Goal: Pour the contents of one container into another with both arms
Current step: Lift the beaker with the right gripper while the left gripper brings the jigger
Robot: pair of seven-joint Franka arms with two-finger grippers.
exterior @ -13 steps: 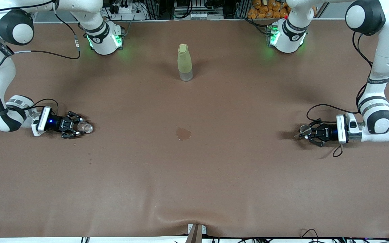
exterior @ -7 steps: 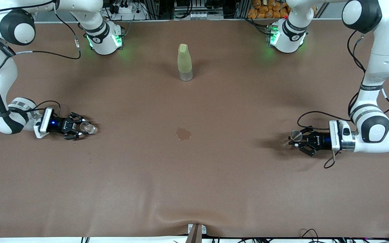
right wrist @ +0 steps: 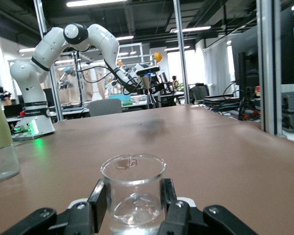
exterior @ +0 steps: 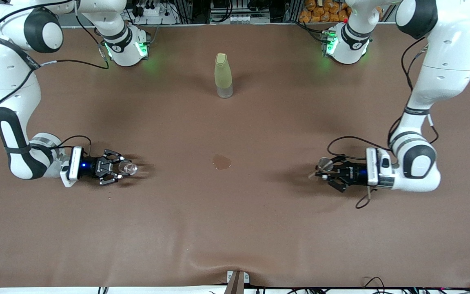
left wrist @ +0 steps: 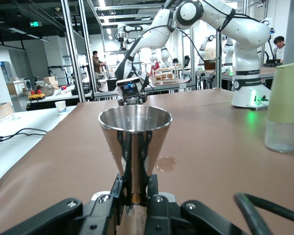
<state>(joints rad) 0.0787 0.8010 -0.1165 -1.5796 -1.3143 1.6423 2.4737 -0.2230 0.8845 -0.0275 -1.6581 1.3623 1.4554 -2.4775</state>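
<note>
My right gripper (exterior: 123, 168) is shut on a clear glass beaker (exterior: 128, 167), held upright low over the table toward the right arm's end. In the right wrist view the beaker (right wrist: 133, 188) stands between the pads of the right gripper (right wrist: 133, 201) with a little clear liquid at its bottom. My left gripper (exterior: 320, 172) is shut on the narrow waist of a shiny metal cone cup (exterior: 324, 164), upright, low over the table toward the left arm's end. The left wrist view shows that cup (left wrist: 134, 132) rising from the left gripper (left wrist: 134, 190).
A pale yellow-green bottle (exterior: 223, 75) with a clear base stands mid-table near the robots' bases. A small wet patch (exterior: 221, 161) lies on the brown table cover (exterior: 235, 228) between the two grippers. Tiny droplets (exterior: 109, 198) dot the cover by the left gripper.
Both grippers have moved toward the middle of the table and toward each other, each carrying its container upright. The bottle and the wet patch have stayed put.
</note>
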